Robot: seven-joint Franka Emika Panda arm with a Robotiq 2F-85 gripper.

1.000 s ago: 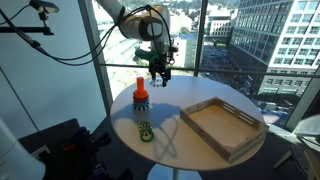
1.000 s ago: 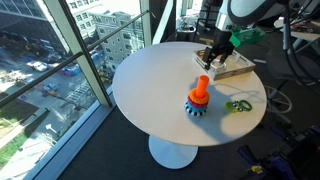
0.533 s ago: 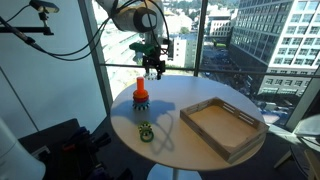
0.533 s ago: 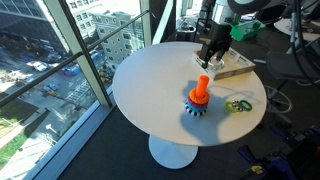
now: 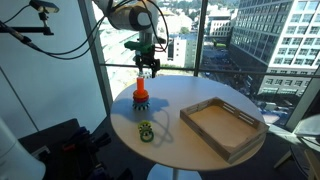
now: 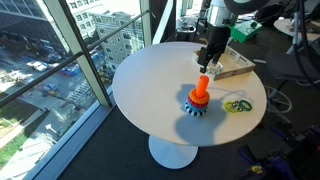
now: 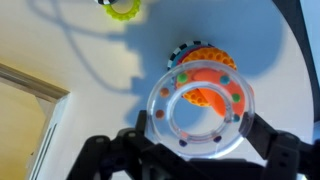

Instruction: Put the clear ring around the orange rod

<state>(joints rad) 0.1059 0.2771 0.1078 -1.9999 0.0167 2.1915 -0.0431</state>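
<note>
Now, the round white desk (image 6: 150,90) carries a wooden tray (image 5: 206,137) off to one side, which you don't need. Your gripper (image 5: 147,70) hangs just above the orange rod (image 5: 141,90), which stands upright. The fingers (image 7: 272,152) pinch the clear ring (image 7: 165,108) from both sides. In the wrist view the rod shows through its hole, a bit off the middle. So this looks like the lining-up step. Next, I think, nudge it to the middle, go straight down, then let go. Leave the small yellow-green ring (image 5: 146,131) alone
</note>
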